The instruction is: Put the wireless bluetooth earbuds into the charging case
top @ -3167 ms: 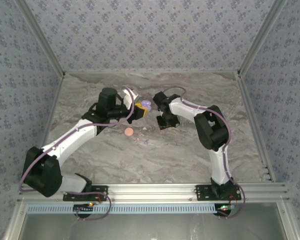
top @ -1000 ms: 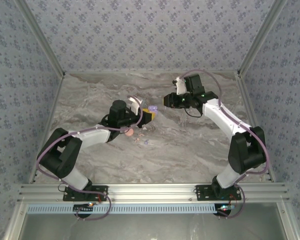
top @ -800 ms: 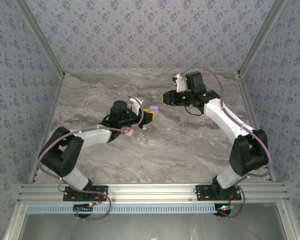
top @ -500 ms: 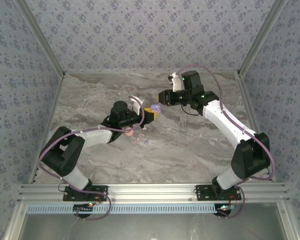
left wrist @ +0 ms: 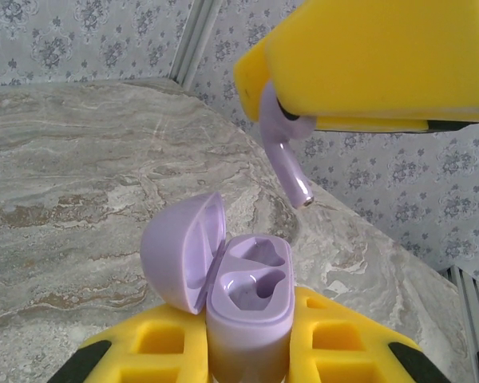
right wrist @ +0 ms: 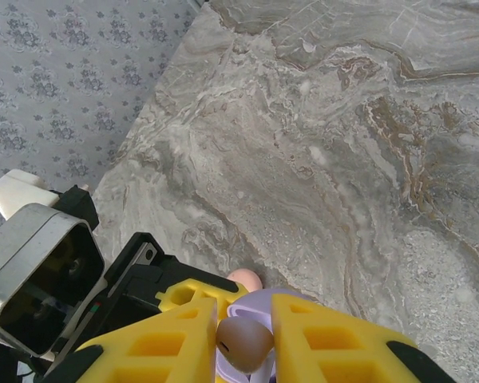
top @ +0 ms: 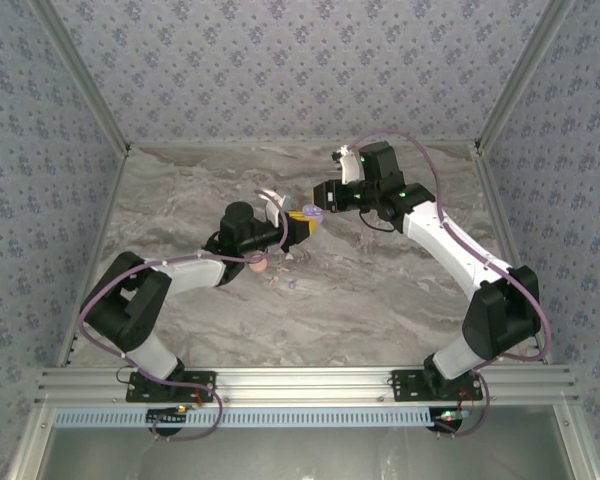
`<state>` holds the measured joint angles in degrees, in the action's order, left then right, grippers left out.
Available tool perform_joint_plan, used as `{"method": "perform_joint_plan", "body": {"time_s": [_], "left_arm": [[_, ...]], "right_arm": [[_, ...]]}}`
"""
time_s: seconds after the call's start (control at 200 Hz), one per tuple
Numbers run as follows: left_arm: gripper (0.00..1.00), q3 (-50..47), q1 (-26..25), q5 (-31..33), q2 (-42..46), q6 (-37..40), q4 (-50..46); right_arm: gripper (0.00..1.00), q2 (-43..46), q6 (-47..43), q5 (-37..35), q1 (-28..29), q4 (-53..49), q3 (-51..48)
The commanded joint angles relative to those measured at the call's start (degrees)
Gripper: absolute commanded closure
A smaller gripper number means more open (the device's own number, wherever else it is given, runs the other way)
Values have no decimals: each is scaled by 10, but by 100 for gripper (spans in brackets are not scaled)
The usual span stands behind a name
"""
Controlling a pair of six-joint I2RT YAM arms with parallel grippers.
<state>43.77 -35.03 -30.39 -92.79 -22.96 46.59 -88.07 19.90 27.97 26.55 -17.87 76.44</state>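
The lavender charging case (left wrist: 251, 307) stands upright with my left gripper (left wrist: 247, 345) shut on its body. Its lid (left wrist: 180, 251) hangs open to the left and both sockets are bare. My right gripper (right wrist: 244, 315) is shut on a lavender earbud (right wrist: 244, 347). In the left wrist view that earbud (left wrist: 286, 155) hangs stem-down from the right gripper's yellow fingers (left wrist: 367, 64), a short way above and right of the sockets, not touching. From above, the two grippers meet near the case (top: 307, 214) at mid-table. Three more tiny earbuds, one lavender (top: 293, 285) and two pale pink (top: 275, 281), lie on the table.
A salmon-pink disc (top: 257, 264) lies on the marble table (top: 380, 290) under the left forearm, and its edge peeks out above the case in the right wrist view (right wrist: 244, 278). Patterned walls and metal rails (top: 500, 250) enclose the table.
The right gripper, down at the table earlier, has risen with the earbud and swung left until it is over the open case. The left gripper has moved the case a little to the right.
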Motion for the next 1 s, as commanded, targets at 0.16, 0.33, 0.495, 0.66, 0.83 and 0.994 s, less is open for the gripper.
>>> {"method": "perform_joint_plan", "body": {"time_s": [0.16, 0.33, 0.495, 0.66, 0.83, 0.994], "left_arm": [[86, 11, -4, -10, 17, -16, 25], [85, 17, -5, -10, 22, -28, 21], [86, 22, -5, -7, 26, -36, 15], [85, 28, -6, -6, 32, -48, 7], [86, 33, -5, -12, 36, -56, 2], [86, 35, -5, -10, 39, -60, -3]], "right_arm": [[75, 18, -13, -10, 6, 15, 15], [75, 18, -14, -9, 6, 19, 11], [75, 19, -16, -6, 8, 21, 10], [74, 20, -19, -11, 10, 23, 7], [74, 21, -20, -13, 10, 28, 2], [74, 22, -21, -15, 10, 28, 1]]}}
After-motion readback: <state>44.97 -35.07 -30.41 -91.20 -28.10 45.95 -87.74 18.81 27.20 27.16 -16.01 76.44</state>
